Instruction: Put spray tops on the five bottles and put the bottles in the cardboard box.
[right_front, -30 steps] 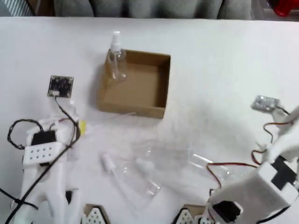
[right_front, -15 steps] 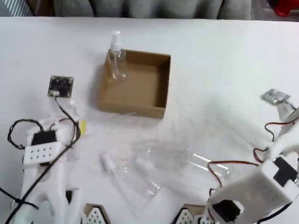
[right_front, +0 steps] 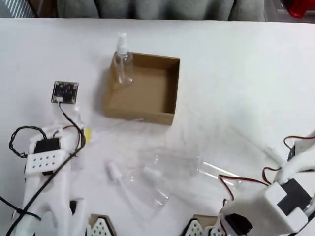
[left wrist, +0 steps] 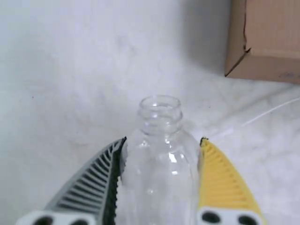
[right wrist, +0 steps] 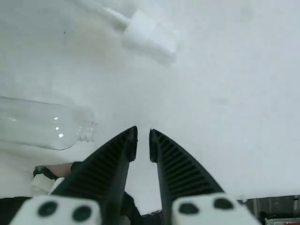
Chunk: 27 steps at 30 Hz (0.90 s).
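Observation:
My left gripper [left wrist: 161, 143] is shut on a clear bottle [left wrist: 159, 154] with an open neck, held between the grey and the yellow finger [left wrist: 220, 183]. In the high view this gripper [right_front: 82, 140] sits front-left of the cardboard box [right_front: 162, 105]. One bottle with a spray top [right_front: 122, 59] stands upright in the box's back left corner. My right gripper [right wrist: 142, 139] hangs slightly open over bare table, nothing between its fingers. Beyond it lie a white spray top [right wrist: 150, 35] and a clear bottle [right wrist: 44, 129] on its side.
Several clear bottles [right_front: 172, 164] and loose spray tops [right_front: 114, 172] lie scattered on the white table [right_front: 236, 73] in front of the box. The right arm's body [right_front: 275, 201] is at the front right corner. Cables trail beside both arms.
The right arm has swung toward the table's right front corner, and its wrist camera board has left the high view. The left arm and its bottle have stayed put.

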Each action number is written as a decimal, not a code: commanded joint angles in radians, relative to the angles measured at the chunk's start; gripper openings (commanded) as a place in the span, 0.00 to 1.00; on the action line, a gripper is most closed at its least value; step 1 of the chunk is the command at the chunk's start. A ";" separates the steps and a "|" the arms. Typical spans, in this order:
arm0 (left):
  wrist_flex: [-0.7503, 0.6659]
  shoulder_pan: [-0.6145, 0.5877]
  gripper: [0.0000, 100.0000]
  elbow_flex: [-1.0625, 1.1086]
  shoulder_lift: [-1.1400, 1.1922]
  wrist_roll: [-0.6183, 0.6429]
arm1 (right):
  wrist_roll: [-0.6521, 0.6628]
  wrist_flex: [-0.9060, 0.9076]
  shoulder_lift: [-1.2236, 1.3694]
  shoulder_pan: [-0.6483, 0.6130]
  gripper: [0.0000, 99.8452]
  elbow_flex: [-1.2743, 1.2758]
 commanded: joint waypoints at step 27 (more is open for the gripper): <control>-0.026 0.015 0.02 -0.008 -0.021 -0.040 | -0.379 -0.579 0.357 -0.021 0.02 0.055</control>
